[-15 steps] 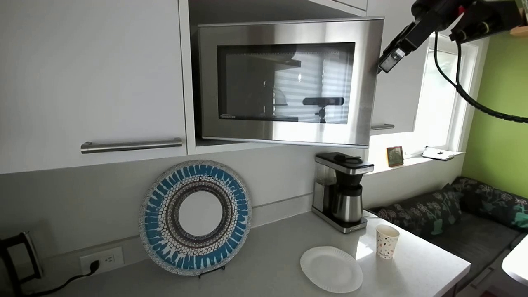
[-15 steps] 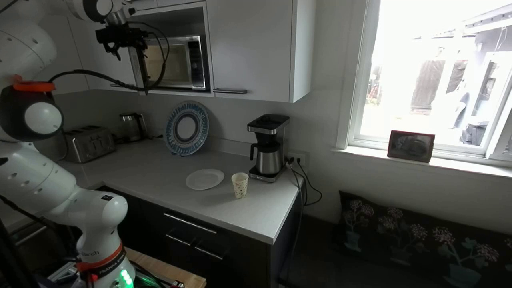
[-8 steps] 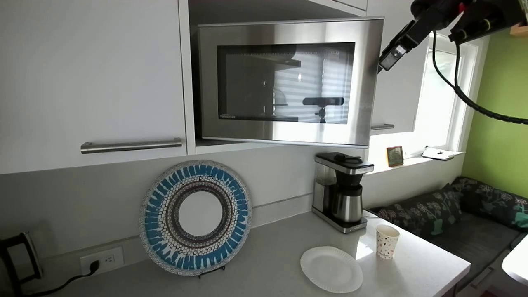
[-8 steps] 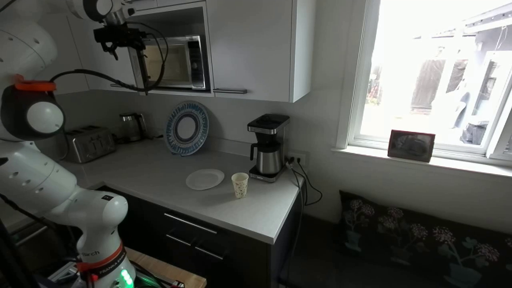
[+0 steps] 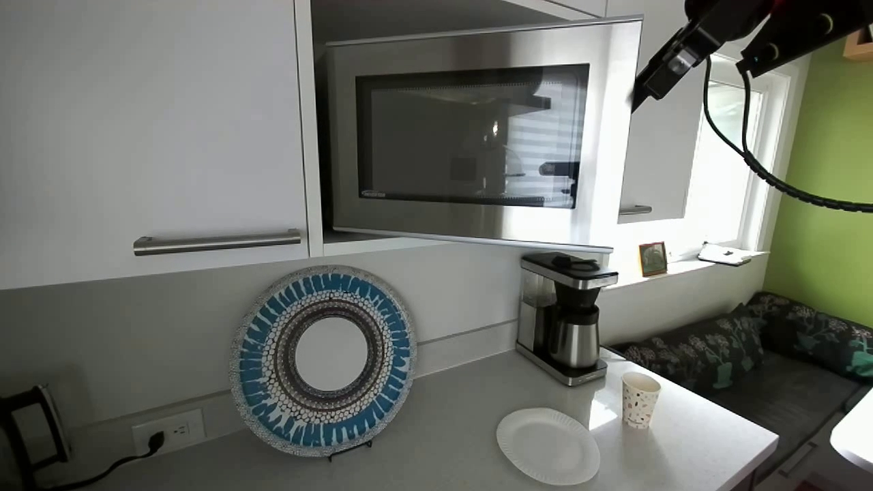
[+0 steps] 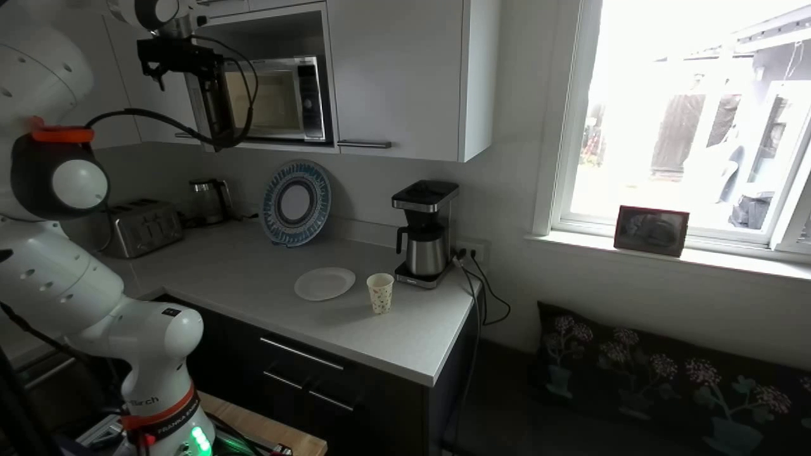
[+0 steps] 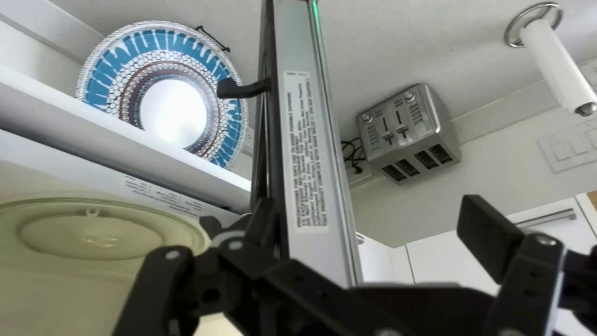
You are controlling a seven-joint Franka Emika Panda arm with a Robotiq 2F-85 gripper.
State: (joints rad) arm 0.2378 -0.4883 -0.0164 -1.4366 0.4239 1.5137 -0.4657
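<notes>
One tool [image 7: 368,217], jaws spread, stands at one microwave door [image 5: 477,136]; on one counter [image 6: 405,342], one plate [image 6: 324,284] lies left of one cup [image 6: 380,294], one coffee maker [image 6: 424,231] farther.

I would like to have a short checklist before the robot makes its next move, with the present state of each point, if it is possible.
1. Pincer open: ok, its fingers stand wide apart.
2. Microwave door open: ok, it stands out from the oven, with the turntable showing inside.
3. Pincer well away from the door: not ok, it is right at the door's free edge.
4. No finger touching the door: cannot tell, one lies close by its inner side in the wrist view.
5. Paper cup upright: ok, standing on the counter beside the plate.
6. Cable slack: ok, it hangs in a loose loop.
</notes>
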